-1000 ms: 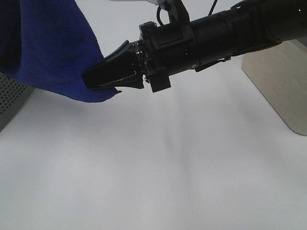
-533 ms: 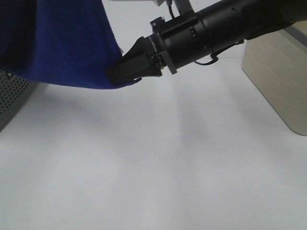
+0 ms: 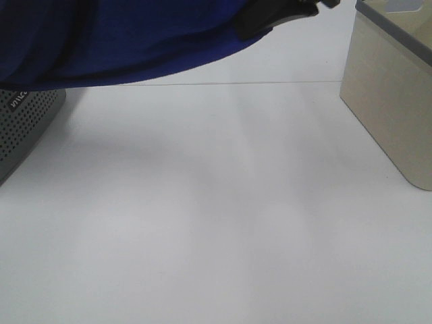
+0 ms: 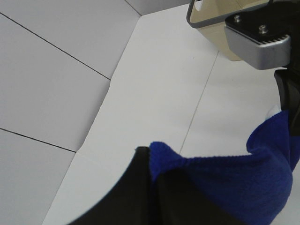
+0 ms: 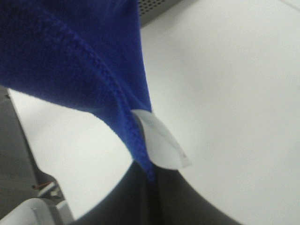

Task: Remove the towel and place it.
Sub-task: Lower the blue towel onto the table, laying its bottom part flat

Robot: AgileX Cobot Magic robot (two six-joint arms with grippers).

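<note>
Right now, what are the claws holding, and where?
The blue towel: left claw pinches a bunched edge, right claw the edge by its white label.

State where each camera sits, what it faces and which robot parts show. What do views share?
Exterior high: mounted high, facing down at table; right hand shows.
Left wrist: on left arm, facing past left hand to beige basket.
Right wrist: on right arm, facing its hand and white label.
Shared: all show the towel.

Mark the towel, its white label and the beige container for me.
towel (image 3: 135, 34), exterior high view, middle of the hanging blue cloth.
white label (image 5: 161, 140), right wrist view, centre of the tag.
beige container (image 3: 388, 94), exterior high view, its side wall.
</note>
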